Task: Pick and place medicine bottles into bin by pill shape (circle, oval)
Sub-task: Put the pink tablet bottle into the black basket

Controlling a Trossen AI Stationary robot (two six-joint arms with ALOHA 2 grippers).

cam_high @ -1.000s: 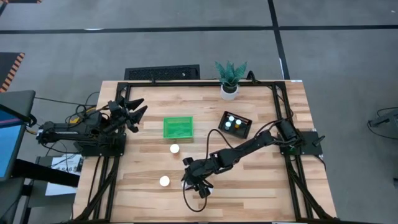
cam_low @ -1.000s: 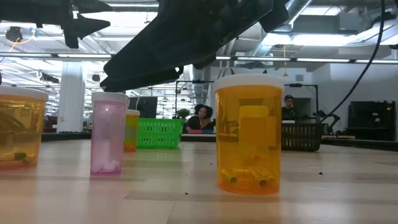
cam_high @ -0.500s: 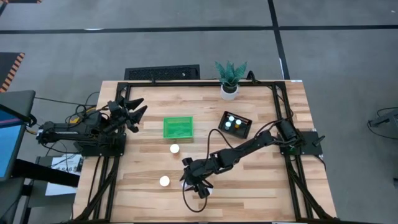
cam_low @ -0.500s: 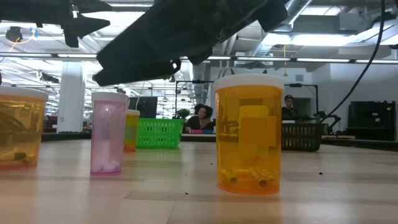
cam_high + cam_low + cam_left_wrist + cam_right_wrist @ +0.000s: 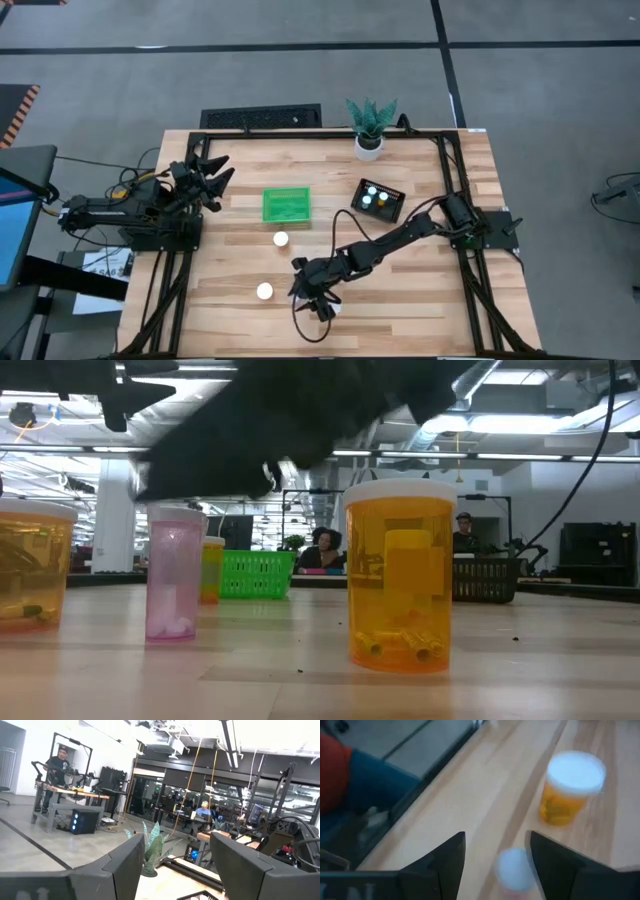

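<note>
Your right gripper (image 5: 316,303) hangs over the front edge of the surface (image 5: 440,290), near its middle, fingers apart with nothing between them; through its own camera a small pale-capped bottle (image 5: 516,870) sits just ahead of the gap and an amber bottle (image 5: 569,787) with a white cap stands a little farther on. Two more white-capped bottles show from above, one (image 5: 264,291) near the front edge to the left of your gripper and one (image 5: 281,240) toward the middle of the surface, just in front of the green basket (image 5: 287,205). These bottles look like light, rigid plastic with smooth round walls (expect them to tip or slide if nudged off-centre), so close on the body below the cap, squarely across the widest part, and not on the cap rim. At table height the big amber bottle (image 5: 399,575) holds a few pills lying at its bottom, as does the one at the left edge (image 5: 35,577); the pink bottle (image 5: 172,575) has white pills at its base, though their shape is hard to read from here, possibly round. The green basket appears empty, while the black tray (image 5: 377,200) toward the back right already carries about four bottles. Your left gripper (image 5: 212,178) waits raised by the left edge of the surface, its fingers spread and holding nothing.
</note>
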